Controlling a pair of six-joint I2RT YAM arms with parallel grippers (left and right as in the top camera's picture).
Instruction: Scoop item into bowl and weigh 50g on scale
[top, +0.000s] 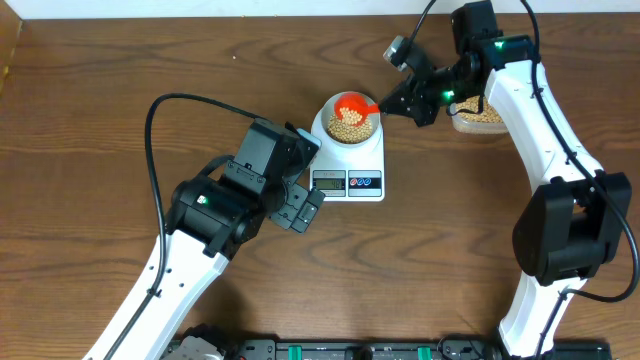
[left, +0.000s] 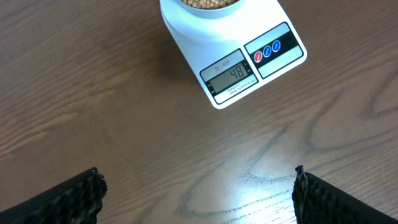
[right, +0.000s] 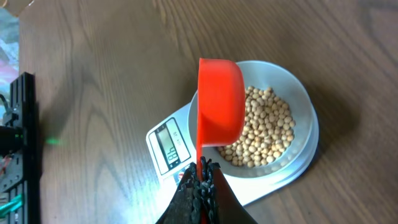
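Observation:
The pale bowl (top: 347, 124) sits on the white scale (top: 348, 182) and holds many tan beans (top: 349, 126). The scale's display (left: 229, 74) reads 48. My right gripper (top: 396, 101) is shut on the handle of a red scoop (top: 353, 106), held tilted over the bowl; the right wrist view shows the scoop (right: 219, 102) on its side above the beans (right: 264, 127) in the bowl (right: 292, 84). My left gripper (top: 303, 208) is open and empty, high over the bare table just in front of the scale; its fingers (left: 198, 196) frame empty wood.
A clear tub with more beans (top: 478, 118) stands at the back right, partly behind the right arm. A black rail (top: 330, 350) runs along the table's front edge.

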